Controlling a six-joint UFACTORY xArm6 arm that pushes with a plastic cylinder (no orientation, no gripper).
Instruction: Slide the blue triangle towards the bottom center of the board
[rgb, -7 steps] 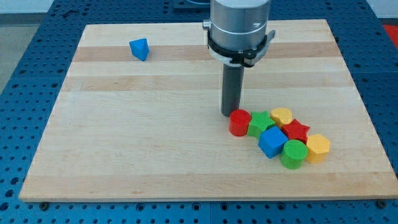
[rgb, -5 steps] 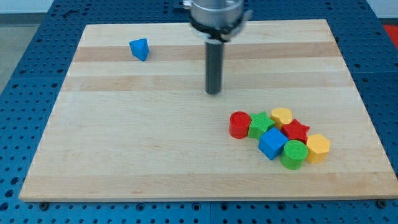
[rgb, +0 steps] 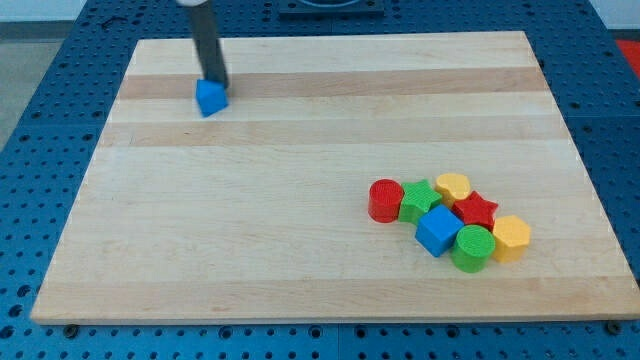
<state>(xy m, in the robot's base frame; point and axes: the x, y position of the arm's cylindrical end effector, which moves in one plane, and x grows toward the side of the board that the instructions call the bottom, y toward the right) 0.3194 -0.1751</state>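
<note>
The blue triangle (rgb: 209, 98) sits near the board's top left. My tip (rgb: 215, 84) stands right behind it, on its top side, touching or almost touching it. The dark rod rises from there to the view's top edge. The arm's body is out of view.
A cluster of blocks lies at the lower right: a red cylinder (rgb: 385, 199), a green star (rgb: 420, 199), a yellow block (rgb: 453, 186), a red star (rgb: 477, 210), a blue cube (rgb: 438, 230), a green cylinder (rgb: 472, 248) and a yellow hexagon (rgb: 511, 238). The wooden board (rgb: 300, 250) lies on a blue perforated table.
My tip has moved from beside the red cylinder up and left across the board to the blue triangle. The triangle has shifted a little down and to the left.
</note>
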